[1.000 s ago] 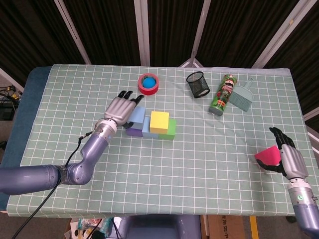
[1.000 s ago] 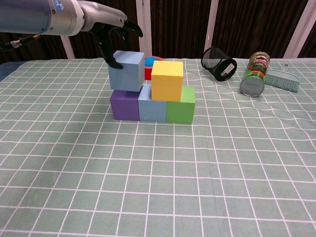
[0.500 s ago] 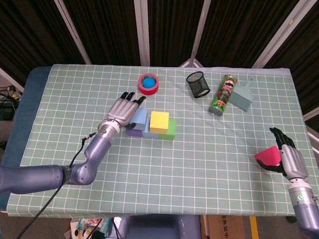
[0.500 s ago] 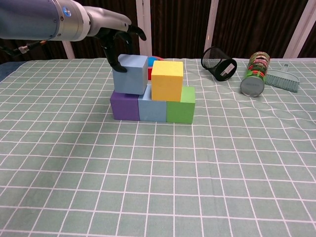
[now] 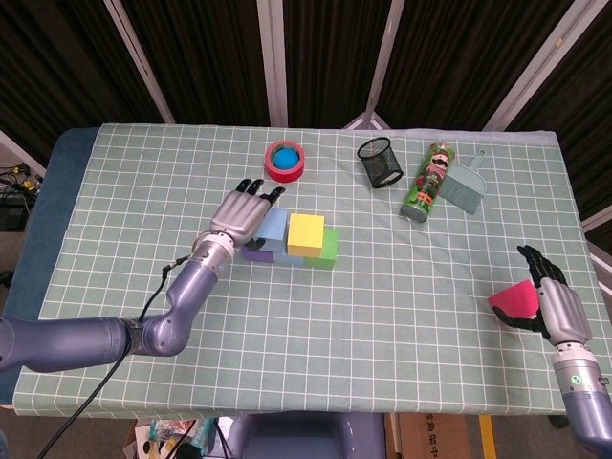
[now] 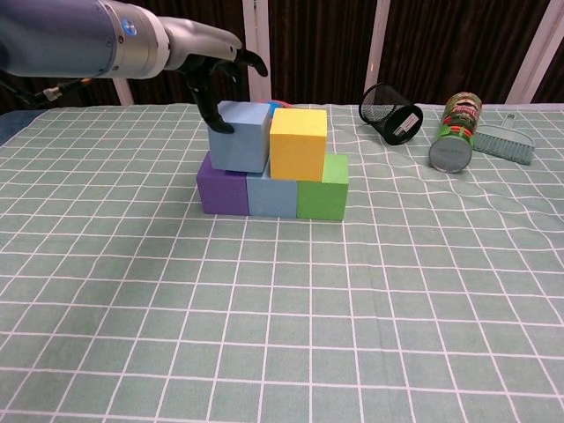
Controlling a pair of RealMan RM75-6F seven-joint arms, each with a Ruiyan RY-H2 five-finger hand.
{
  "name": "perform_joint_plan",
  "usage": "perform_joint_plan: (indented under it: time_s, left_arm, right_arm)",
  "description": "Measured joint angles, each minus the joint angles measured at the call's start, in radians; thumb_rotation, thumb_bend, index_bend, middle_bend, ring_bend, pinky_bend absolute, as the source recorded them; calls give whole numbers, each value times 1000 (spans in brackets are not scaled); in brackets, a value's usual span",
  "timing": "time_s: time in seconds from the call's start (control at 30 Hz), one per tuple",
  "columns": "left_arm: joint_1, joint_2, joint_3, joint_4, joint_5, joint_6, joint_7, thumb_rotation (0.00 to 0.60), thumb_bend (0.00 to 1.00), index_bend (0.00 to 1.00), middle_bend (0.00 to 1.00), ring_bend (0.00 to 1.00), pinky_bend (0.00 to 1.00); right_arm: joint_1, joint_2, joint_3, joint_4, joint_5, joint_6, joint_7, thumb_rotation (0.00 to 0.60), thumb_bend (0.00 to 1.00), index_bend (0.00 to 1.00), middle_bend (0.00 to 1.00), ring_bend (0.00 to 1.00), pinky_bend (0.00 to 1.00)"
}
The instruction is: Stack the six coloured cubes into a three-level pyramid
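Left hand (image 6: pixel 216 84) grips blue cube (image 6: pixel 240 136) — edge against yellow cube (image 6: pixel 298 143).

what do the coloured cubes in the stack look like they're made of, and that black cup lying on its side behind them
The yellow cube and the green cube look like matte foam or soft plastic: flat colour, no shine, slightly rounded edges. It could also be painted wood. The black pen cup looks like metal wire mesh: you can see through its wall, and it has a solid rim.
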Motion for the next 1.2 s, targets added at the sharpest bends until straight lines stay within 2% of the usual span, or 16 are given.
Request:
perform_joint_plan:
  time_s: [1.2]
  left_arm:
    - [-5,-19,0,-8,-23,34,22,600,406,0,317,8,0]
  right_arm:
    - [2,-2,-1,8,6,-14,1,600,243,0,0,0,0]
